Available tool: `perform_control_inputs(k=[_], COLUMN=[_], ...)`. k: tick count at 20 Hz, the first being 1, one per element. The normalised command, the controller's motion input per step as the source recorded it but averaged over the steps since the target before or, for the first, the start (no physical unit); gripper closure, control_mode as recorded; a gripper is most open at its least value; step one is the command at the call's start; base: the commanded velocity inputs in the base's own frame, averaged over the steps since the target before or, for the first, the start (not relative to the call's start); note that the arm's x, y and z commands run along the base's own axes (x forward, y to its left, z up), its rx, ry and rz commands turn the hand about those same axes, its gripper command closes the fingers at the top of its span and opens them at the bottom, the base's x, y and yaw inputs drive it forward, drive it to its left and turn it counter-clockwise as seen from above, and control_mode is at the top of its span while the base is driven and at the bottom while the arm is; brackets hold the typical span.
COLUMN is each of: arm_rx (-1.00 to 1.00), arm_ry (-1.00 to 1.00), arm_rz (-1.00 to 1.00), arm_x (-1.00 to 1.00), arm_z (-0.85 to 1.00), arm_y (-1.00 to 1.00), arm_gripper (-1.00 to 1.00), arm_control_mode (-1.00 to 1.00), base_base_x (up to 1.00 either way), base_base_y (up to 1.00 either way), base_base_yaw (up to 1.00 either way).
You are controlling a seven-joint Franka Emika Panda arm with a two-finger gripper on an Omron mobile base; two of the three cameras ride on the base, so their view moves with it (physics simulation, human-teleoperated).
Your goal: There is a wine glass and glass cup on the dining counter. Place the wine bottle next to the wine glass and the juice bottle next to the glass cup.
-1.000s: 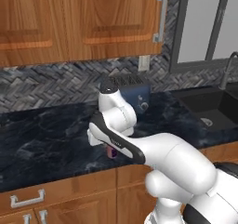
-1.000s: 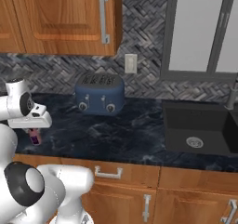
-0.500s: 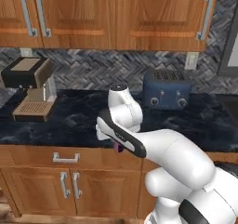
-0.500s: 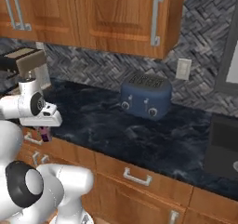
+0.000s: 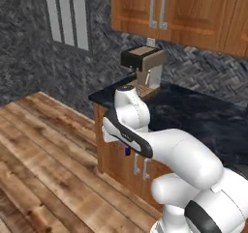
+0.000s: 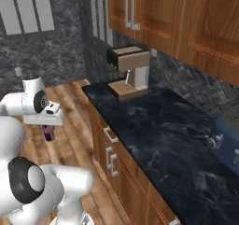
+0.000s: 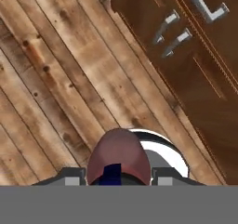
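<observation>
Item: juice bottle (image 7: 118, 159), held upright between the well-parted jaws of the gripper (image 6: 48, 131), carried out over the wooden floor (image 7: 56, 79) beside the end of the wall counter (image 6: 154, 126), no dining counter seen ahead

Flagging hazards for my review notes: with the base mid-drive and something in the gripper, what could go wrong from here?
1. The gripper holds the small juice bottle out over the wooden floor; a slip would likely drop it there.
2. The held bottle hangs close beside the cabinet front, so a swing while driving might knock it.
</observation>
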Motion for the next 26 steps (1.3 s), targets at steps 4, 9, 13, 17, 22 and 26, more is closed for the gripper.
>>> perform_control_inputs(k=[4, 9, 13, 17, 22, 26], arm_rx=[0.00, 0.00, 0.00, 0.00, 0.00, 0.00], arm_ry=[0.00, 0.00, 0.00, 0.00, 0.00, 0.00], arm_rz=[0.00, 0.00, 0.00, 0.00, 0.00, 0.00], arm_x=[0.00, 0.00, 0.00, 0.00, 0.00, 0.00], arm_z=[0.00, 0.00, 0.00, 0.00, 0.00, 0.00], arm_y=[0.00, 0.00, 0.00, 0.00, 0.00, 0.00], arm_gripper=[1.00, 1.00, 1.00, 1.00, 1.00, 1.00], arm_control_mode=[1.00, 1.00, 1.00, 1.00, 1.00, 1.00], base_base_x=[0.00, 0.07, 0.58, 0.90, 0.94, 0.94], base_base_y=[0.05, 0.10, 0.02, -0.01, 0.00, 0.01], base_base_yaw=[0.99, 0.86, 0.53, 0.16, 0.10, 0.16])
